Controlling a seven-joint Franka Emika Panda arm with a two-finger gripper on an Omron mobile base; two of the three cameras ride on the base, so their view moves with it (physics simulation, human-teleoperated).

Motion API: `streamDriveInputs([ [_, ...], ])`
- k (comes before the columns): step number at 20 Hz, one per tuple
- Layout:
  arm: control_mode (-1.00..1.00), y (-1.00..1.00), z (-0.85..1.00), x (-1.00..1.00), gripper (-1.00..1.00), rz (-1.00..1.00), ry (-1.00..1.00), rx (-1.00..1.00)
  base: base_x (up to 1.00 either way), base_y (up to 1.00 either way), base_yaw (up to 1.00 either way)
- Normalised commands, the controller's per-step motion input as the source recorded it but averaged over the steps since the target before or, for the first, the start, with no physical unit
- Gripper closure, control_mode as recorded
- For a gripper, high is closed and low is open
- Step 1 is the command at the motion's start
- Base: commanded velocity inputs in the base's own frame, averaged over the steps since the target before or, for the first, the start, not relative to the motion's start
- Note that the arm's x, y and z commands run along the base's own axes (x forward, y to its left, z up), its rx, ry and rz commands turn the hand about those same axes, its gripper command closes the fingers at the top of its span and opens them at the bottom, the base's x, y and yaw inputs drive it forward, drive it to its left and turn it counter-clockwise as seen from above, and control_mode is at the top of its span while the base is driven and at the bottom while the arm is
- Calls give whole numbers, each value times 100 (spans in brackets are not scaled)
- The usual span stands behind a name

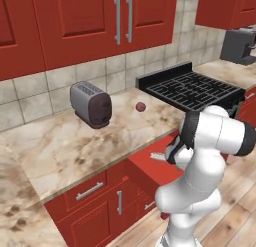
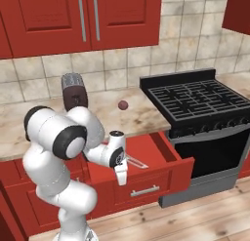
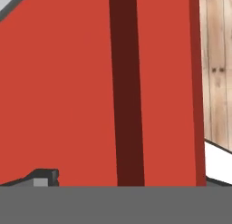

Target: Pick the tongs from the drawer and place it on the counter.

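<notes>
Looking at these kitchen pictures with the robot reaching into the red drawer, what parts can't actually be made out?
- The tongs: in the right base view a thin tip shows; the hand covers the rest.
- The gripper: in the hand view one dark fingertip pokes up, so open or shut cannot be told.
- The drawer: its left part sits behind the arm in the right base view.
- The small dark round thing on the counter: too small to identify.
</notes>
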Motion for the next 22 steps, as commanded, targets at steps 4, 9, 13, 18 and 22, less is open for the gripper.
streamDriveInputs([
  [4, -100, -100, -30, -100, -100, -6, 0, 0, 0, 0, 0],
  [9, -100, -100, -30, -100, -100, -6, 0, 0, 0, 0, 0],
  [13, -100, -100, -19, -100, -100, -3, -2, 0, 0, 0, 0],
  [18, -100, -100, 59, -56, -100, -2, -13, 3, 0, 0, 0],
  [22, -100, -67, 100, 2, -100, 0, -3, 9, 0, 0, 0],
])
